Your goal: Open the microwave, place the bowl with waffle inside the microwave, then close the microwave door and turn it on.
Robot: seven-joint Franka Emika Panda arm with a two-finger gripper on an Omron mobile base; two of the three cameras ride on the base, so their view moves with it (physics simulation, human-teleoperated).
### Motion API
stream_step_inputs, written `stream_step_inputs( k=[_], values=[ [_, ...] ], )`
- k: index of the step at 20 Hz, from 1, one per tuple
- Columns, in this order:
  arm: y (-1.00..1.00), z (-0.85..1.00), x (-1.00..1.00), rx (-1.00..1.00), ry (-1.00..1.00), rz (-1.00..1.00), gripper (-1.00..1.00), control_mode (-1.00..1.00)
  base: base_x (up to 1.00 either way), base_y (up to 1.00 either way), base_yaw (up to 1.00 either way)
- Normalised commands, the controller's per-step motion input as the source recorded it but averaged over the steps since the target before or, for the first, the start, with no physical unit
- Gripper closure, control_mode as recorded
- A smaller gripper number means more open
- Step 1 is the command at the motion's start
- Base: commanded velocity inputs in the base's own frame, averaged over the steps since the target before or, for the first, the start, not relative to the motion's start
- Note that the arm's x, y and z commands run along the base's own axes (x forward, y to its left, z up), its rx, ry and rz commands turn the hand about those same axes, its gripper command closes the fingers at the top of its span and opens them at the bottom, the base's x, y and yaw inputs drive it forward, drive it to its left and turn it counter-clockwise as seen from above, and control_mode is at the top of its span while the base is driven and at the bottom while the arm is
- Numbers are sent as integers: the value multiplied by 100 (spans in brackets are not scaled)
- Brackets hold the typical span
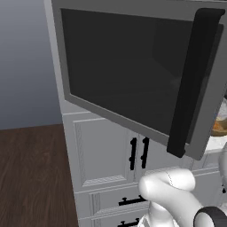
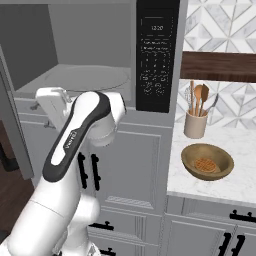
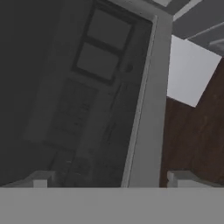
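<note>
Wide-spread pincer (image 3: 109, 178) tips against the microwave door (image 3: 78, 96), dark glass.

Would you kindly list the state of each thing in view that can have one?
microwave: cavity exposed, nothing inside.
microwave door: swung partway open.
bowl: upright on the counter, holding the waffle.
gripper: open, holding nothing, close to the door glass.
cabinet doors: shut.
utensil holder: upright, with utensils in it.
</note>
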Motion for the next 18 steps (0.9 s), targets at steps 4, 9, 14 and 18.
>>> stream_step_inputs(
  k=[4, 9, 14, 18],
  values=[
    [100, 0, -38, 0, 5, 26, -100, -100, 0, 0, 0],
    [98, 0, -36, 2, 4, 18, -100, -100, 0, 0, 0],
    [70, 0, -36, 12, 0, 4, -100, -100, 0, 0, 0],
    [28, 0, -8, 2, -4, -5, -100, -100, 0, 0, 0]
  ],
)
